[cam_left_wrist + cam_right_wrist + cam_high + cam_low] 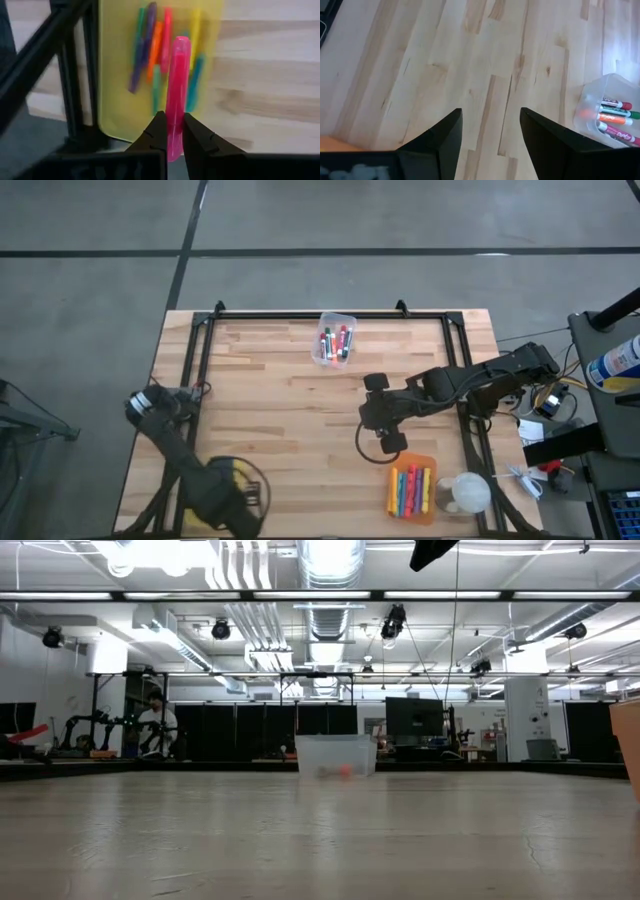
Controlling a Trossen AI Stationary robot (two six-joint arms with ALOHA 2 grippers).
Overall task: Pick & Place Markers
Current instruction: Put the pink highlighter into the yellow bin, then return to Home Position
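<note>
**A:** Where does the pink marker (176, 95) sit?

**B:** It is clamped between the jaws of the left gripper (172, 134), its long axis running straight out ahead of the fingers. Below it lies the yellow bin (115, 100), with a loose heap of markers (160, 60) in green, purple, orange, yellow and blue. In the overhead view that bin (236, 476) is at the near left of the table (270, 395), mostly hidden by the left arm.

**A:** And the right side?

**B:** The right gripper (490, 132) hangs over bare table with its jaws about half open, holding nothing. It is just beyond the orange bin (412, 488), which holds a row of markers (409, 487).

**A:** Where would the pink one go?

**B:** Probably into the yellow bin at the near left of the table, which already holds a few markers (334, 340). It lies below the left gripper; the right arm is farther from it, and the left arm has the marker.
</note>
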